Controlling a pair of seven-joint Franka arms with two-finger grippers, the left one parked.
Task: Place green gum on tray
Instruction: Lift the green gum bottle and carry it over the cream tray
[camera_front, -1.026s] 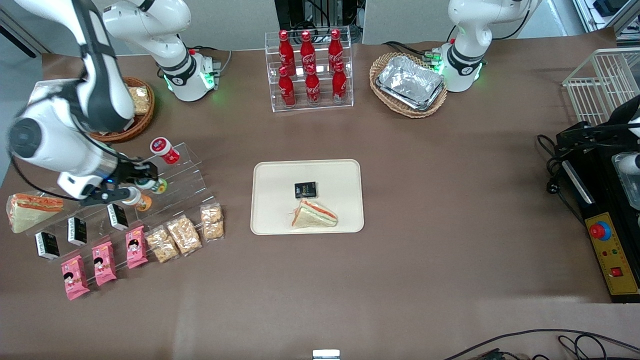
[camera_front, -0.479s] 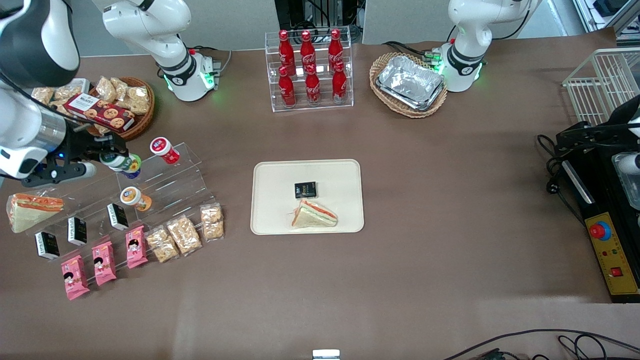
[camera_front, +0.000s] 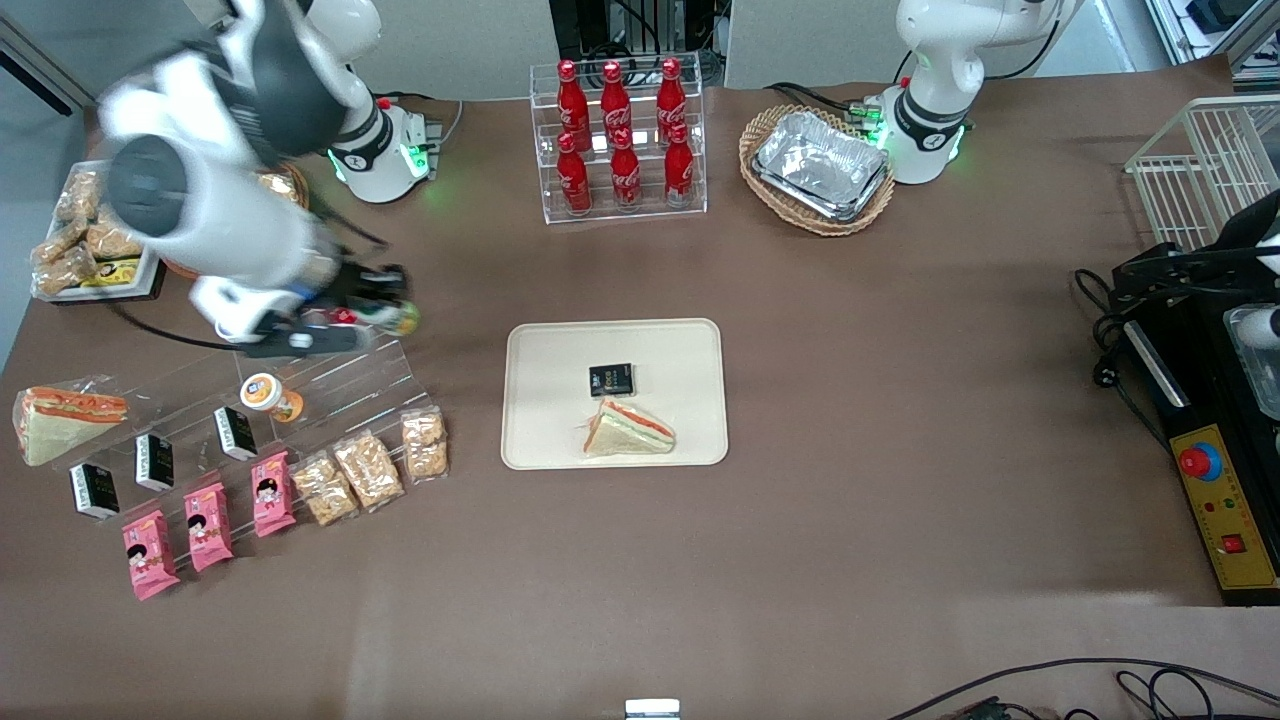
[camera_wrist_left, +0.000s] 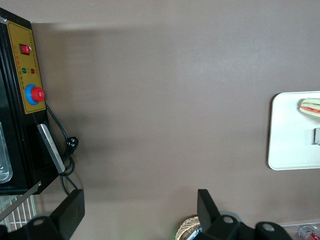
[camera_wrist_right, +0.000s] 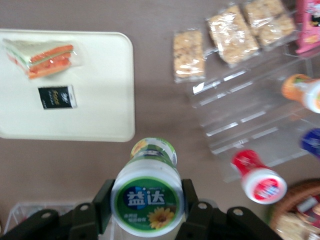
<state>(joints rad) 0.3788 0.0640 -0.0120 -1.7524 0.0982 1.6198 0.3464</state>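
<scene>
My right gripper (camera_front: 385, 312) is shut on the green gum (camera_wrist_right: 146, 197), a white canister with a green-rimmed lid; its green-and-yellow end (camera_front: 400, 318) pokes out past the fingers. It hangs above the clear display steps (camera_front: 340, 375), between them and the cream tray (camera_front: 560, 345). The tray (camera_wrist_right: 107, 90) holds a wrapped sandwich (camera_front: 628, 429) and a small black packet (camera_front: 611, 379). In the right wrist view both black fingers (camera_wrist_right: 104, 199) press the canister's sides.
On the clear steps stay an orange-lidded canister (camera_front: 268, 396), a red-lidded one (camera_wrist_right: 257, 177) and a blue one (camera_wrist_right: 311, 142). Snack packets (camera_front: 370, 465), pink bars (camera_front: 208, 525) and black boxes (camera_front: 155, 460) lie nearer the front camera. Cola bottles (camera_front: 620, 140) and a foil-tray basket (camera_front: 818, 168) stand farther away.
The gripper lifted the green gum off the steps, swung away toward the table's end, then came across toward the tray. The orange canister stays on its step.
</scene>
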